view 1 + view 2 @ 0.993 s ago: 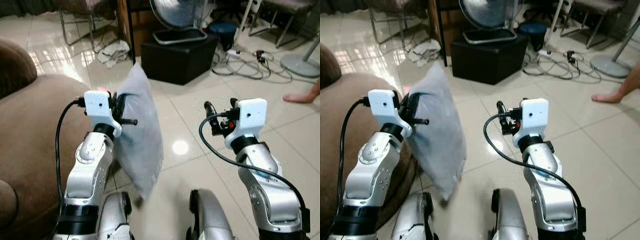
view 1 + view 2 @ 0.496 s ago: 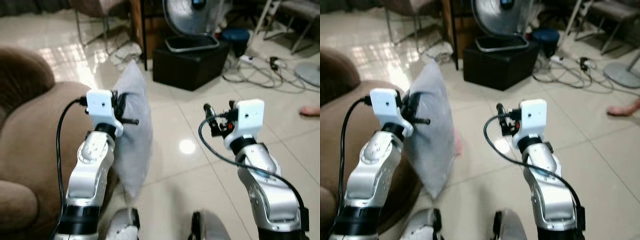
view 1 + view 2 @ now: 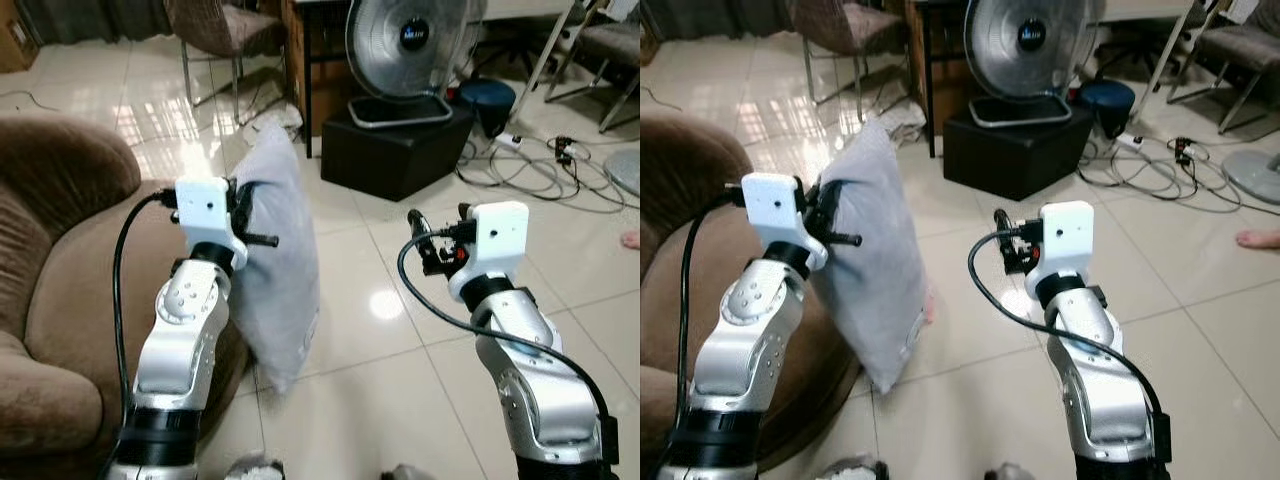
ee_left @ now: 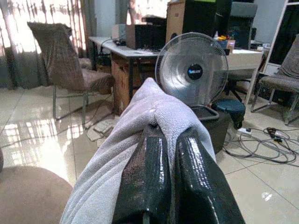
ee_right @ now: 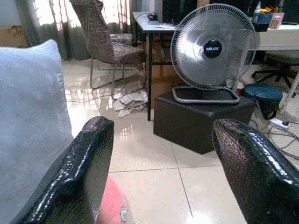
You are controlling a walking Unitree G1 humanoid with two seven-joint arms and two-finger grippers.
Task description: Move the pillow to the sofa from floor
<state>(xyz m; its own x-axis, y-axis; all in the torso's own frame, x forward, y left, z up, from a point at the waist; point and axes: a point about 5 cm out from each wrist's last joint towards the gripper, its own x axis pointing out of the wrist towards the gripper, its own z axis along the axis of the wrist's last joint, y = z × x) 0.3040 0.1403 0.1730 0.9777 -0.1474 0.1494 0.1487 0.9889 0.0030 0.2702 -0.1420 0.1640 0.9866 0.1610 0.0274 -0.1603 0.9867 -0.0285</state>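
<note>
A pale grey pillow (image 3: 276, 270) hangs upright in the air, its lower corner well above the tiled floor. My left gripper (image 3: 244, 212) is shut on the pillow's upper edge, and in the left wrist view both black fingers (image 4: 150, 182) pinch a fold of the pillow (image 4: 140, 116). The brown sofa (image 3: 70, 300) lies to my left, its seat beside and below the pillow. My right gripper (image 3: 420, 232) is held out at the same height to the right, open with nothing between its fingers (image 5: 86, 158).
Ahead stand a black box (image 3: 395, 150) with a floor fan (image 3: 410, 45) on it, a chair (image 3: 215, 30), and loose cables (image 3: 540, 165) on the floor at the right. A person's foot (image 3: 1260, 238) rests at the far right. Bare tiles lie between me and the box.
The camera has tilted up and swung, so more of the sofa, the fan and the chair show. The pillow stays held in my left gripper; both grippers have risen.
</note>
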